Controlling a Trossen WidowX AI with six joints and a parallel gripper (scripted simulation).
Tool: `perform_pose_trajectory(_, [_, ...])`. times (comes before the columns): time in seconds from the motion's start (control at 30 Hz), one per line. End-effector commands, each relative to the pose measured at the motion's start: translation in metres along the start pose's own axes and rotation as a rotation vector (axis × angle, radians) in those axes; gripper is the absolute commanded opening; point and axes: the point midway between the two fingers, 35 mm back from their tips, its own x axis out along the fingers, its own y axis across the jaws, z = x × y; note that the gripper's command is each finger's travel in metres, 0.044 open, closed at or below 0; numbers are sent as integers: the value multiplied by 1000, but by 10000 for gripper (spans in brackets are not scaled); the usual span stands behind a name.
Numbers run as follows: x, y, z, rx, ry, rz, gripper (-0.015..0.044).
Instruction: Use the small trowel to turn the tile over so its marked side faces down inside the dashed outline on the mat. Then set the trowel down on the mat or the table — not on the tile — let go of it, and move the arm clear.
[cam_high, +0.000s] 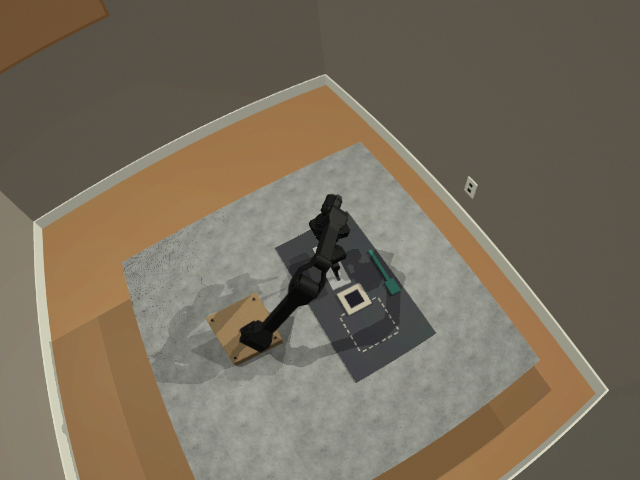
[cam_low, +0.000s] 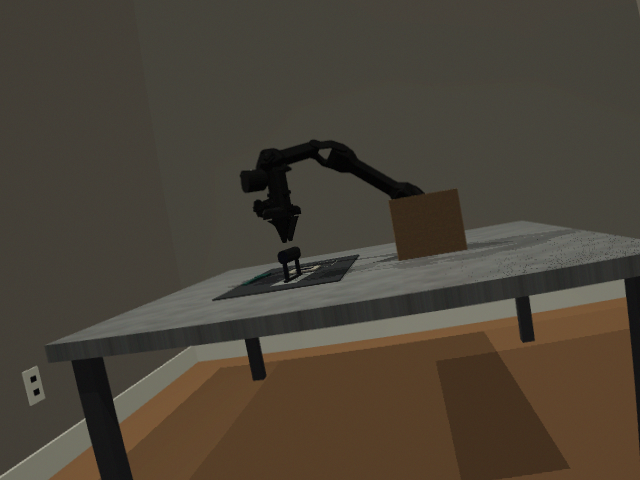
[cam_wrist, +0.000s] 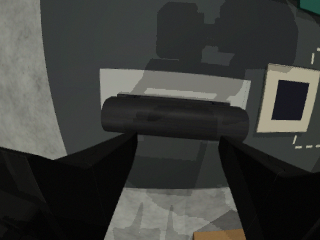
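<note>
Hovering just above the trowel, the gripper is open and empty; its stiff, round handle looks the natural, possibly slippery, hold.

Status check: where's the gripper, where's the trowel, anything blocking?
Gripper open, empty, above trowel handle. Trowel on mat, untouched. Tile marked side up, outside dashed outline. Green tool lies aside, not blocking.

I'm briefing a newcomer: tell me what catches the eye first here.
The black arm's open hand hangs just above the trowel's dark cylindrical handle, which stands raised over the dark mat. Beside it lies the cream tile, dark square facing up, at the corner of the dashed outline. A teal bar lies along the mat's edge.
</note>
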Motion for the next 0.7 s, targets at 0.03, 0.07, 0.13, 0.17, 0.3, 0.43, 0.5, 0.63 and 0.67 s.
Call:
perform_pose_trajectory(0.03, [0, 1, -1, 172, 7, 2, 270])
perform_pose_trajectory(0.07, [0, 1, -1, 207, 7, 2, 270])
perform_pose_trajectory(0.13, [0, 1, -1, 276, 7, 2, 270])
perform_pose_trajectory(0.17, [0, 1, -1, 310, 7, 2, 270])
perform_pose_trajectory(0.3, [1, 1, 0, 448, 7, 1, 270])
perform_pose_trajectory(0.43, [1, 1, 0, 586, 7, 1, 270])
perform_pose_trajectory(0.5, [1, 1, 0, 655, 7, 1, 270])
perform_pose_trajectory(0.63, [1, 1, 0, 792, 7, 0, 270])
perform_pose_trajectory(0.67, [1, 1, 0, 827, 7, 0, 270])
